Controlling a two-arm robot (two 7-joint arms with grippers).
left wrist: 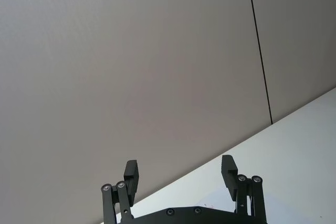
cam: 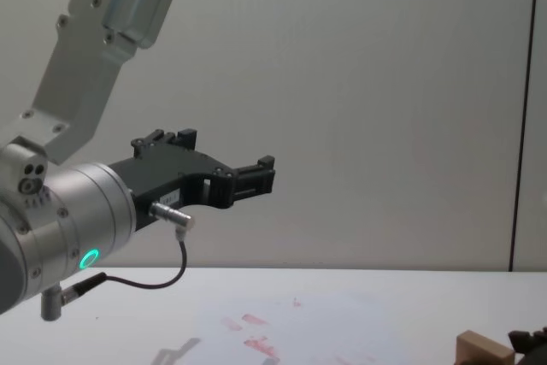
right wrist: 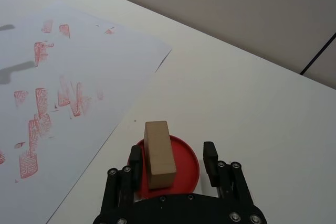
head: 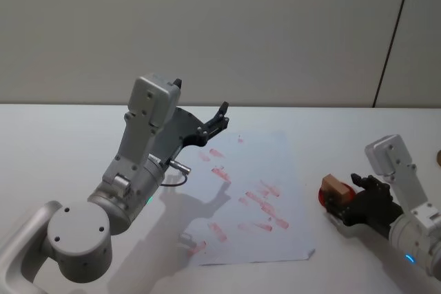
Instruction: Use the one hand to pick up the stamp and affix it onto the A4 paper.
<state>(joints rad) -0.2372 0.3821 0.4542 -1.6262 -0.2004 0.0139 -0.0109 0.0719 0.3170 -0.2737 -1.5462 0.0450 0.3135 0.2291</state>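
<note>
While the stamp (right wrist: 159, 153) is sitting on a round red pad (right wrist: 190, 170) on the table (head: 55, 142), we are seeing our right gripper (right wrist: 173, 157) lying low around it, with one black finger on each side of the small wooden block. In the right wrist view the jaws are standing spread. One finger (right wrist: 135, 160) is lying just beside the block, and we cannot tell whether it is touching the wood. The other finger is showing a clear strip of red pad between itself and the block, so we are calling this grasp released, not clenched. The pad is resting to the right of the paper (head: 258, 160), near its right edge but apart from it. The paper is lying flat in the middle of the table, and red marks (head: 265, 206) are running across it in a loose scatter, thicker toward the near half. Our left gripper (head: 222, 118) is hanging high above the table, over the far left part of the sheet in the head view, and it is pointing forward toward the wall. Its fingers are standing wide apart and are holding nothing. In the chest view we are seeing it in the air against the wall, well above the paper, and the stamp is peeking in at the lower right corner beside the right gripper.
</note>
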